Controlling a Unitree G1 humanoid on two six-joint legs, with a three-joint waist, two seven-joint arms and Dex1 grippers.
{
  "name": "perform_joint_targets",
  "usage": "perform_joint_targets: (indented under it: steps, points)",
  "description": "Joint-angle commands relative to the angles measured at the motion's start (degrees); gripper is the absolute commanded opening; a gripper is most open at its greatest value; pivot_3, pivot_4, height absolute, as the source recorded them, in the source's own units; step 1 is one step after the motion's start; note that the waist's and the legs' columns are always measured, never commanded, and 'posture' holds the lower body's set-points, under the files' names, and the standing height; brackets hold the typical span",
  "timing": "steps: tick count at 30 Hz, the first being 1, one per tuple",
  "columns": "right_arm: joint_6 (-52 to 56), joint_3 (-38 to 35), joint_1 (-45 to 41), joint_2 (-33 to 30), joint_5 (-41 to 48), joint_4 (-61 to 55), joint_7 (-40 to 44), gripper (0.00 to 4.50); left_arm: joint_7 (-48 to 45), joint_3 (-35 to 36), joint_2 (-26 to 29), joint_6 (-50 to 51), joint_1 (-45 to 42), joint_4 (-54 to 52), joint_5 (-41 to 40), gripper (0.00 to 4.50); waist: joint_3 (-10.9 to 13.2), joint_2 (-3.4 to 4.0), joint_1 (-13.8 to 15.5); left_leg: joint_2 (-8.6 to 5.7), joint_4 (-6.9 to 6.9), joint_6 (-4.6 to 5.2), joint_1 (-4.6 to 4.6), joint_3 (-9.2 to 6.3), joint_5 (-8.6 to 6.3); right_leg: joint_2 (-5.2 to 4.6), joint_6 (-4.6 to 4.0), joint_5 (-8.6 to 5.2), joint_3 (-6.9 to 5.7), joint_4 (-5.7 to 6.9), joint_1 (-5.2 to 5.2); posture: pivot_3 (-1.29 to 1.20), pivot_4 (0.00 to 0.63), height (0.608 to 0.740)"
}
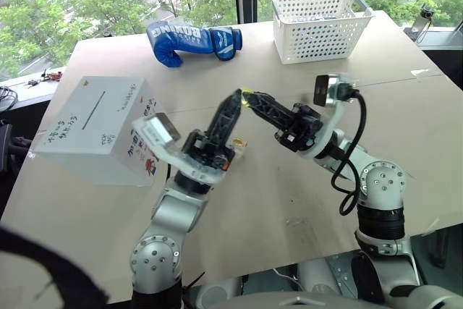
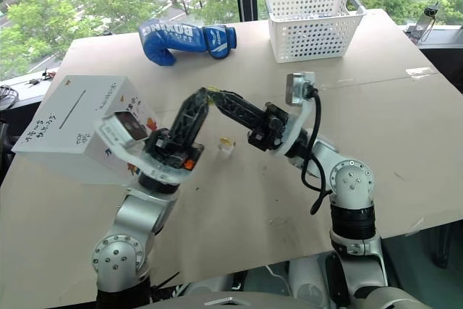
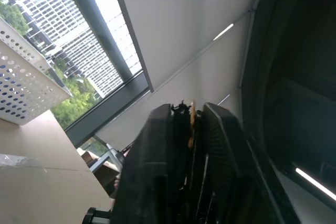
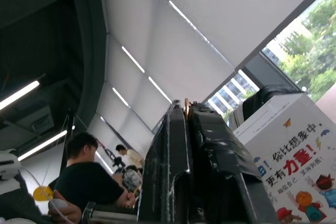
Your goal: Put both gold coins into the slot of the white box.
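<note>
Two robot grippers meet tip to tip above a wooden table (image 2: 405, 142).
The left gripper (image 2: 204, 97) and right gripper (image 2: 213, 92), both closed, touch just right of the white box (image 2: 69, 132); a blue boxing glove (image 2: 184, 39) and white basket (image 2: 312, 23) lie beyond.

One gold coin (image 3: 192, 121) stands edge-on, pinched between my left gripper's (image 1: 237, 97) closed fingers, above the table. The other sits in a small clear holder (image 2: 226, 146) on the tabletop. The white box (image 1: 98, 129) rests tilted at my left, slot (image 1: 94, 109) facing up.
</note>
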Motion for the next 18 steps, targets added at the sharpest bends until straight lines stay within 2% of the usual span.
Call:
perform_joint_targets:
  steps: [1,12,16,18]
  points:
    - [-1.0,0.9,-1.4,0.4,0.7,-2.5,1.0,0.0,-0.8,-0.8,0.4,-0.1,0.2,-1.5,-0.8,0.02,0.0,0.0,0.0,0.0,0.0,0.0,0.0,0.0,0.0,0.0,0.0,0.0,0.0,0.0,0.0,0.0,0.15,0.721]
    - [-0.8,2.1,-1.5,-0.9,-0.5,-2.6,1.8,0.0,-1.0,-1.8,1.4,0.1,0.9,-0.8,-0.1,0.02,0.0,0.0,0.0,0.0,0.0,0.01,-0.01,-0.01,0.0,0.0,0.0,0.0,-0.01,-0.03,0.0,0.0,0.15,0.721]
    - [-0.4,2.2,-1.7,-1.3,0.2,-2.2,1.7,1.29,-0.1,-1.1,1.1,-0.6,1.1,-0.5,0.1,0.0,0.0,0.0,0.0,0.0,-0.01,0.01,-0.01,-0.01,0.0,0.0,0.0,0.0,-0.01,-0.04,0.0,0.0,0.15,0.721]
    - [-1.6,1.4,-1.6,-0.5,0.3,-1.7,0.0,2.3,0.4,-0.2,1.3,-1.1,1.0,-0.4,0.0,0.0,0.0,0.0,0.0,0.01,-0.01,0.0,-0.01,-0.01,0.0,0.01,0.0,0.0,-0.01,-0.04,0.0,0.0,0.15,0.721]
